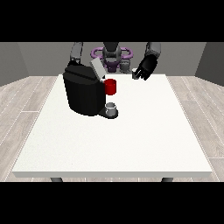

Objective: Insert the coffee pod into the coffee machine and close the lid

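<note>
Even, soft light falls from above on my counter (113, 144), whose white top is the brightest surface and shows no glare or hot spots. The coffee machine (83, 94) at the upper left of the frame is so dark that its faces merge into one black mass, casting only a faint, soft shadow at its base. The walls at the upper corners sit in dull grey, the floor (26, 100) is mid-toned, and straight edges stay straight out to the borders.
</note>
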